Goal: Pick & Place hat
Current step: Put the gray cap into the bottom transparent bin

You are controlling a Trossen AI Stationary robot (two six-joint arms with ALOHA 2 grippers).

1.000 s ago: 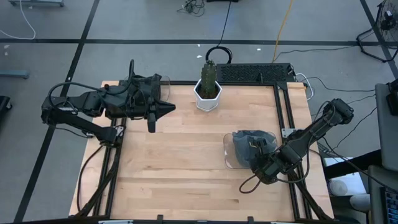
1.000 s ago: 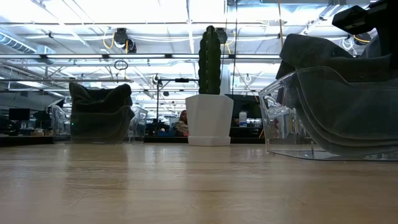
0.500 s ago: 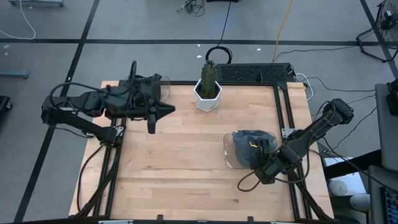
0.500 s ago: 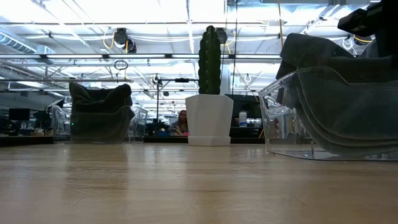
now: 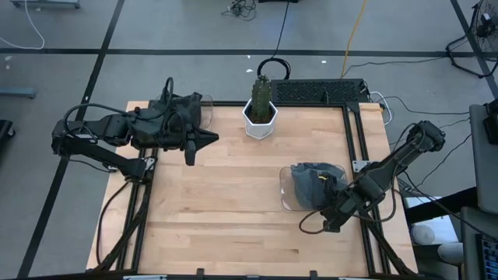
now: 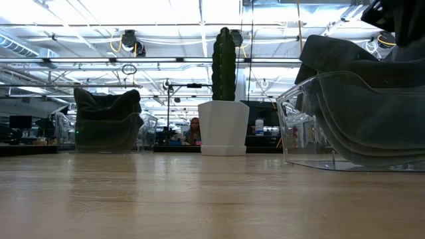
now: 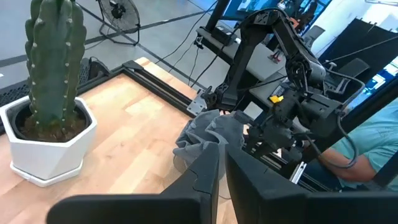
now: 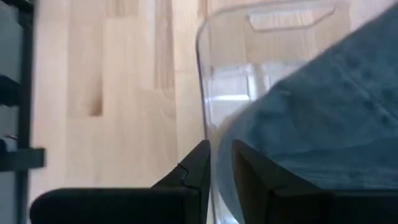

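Hovering just beside the clear tub (image 5: pixel 299 190), the right gripper (image 5: pixel 327 183) shows its fingers a narrow slit apart with nothing between them. The grey hat (image 5: pixel 315 180) lies bunched inside that tub, on the right side of the pale wooden table (image 5: pixel 226 202). The left gripper (image 5: pixel 208 135) waits near the far left corner, fingers nearly together and empty. A potted cactus (image 5: pixel 261 109) stands at the far edge. Cables trail over the grey floor (image 5: pixel 194 31) beyond.

A robotics lab: an open hall with ceiling trusses (image 6: pixel 133 63), floor cables (image 5: pixel 354 39) and monitors (image 7: pixel 367 87).
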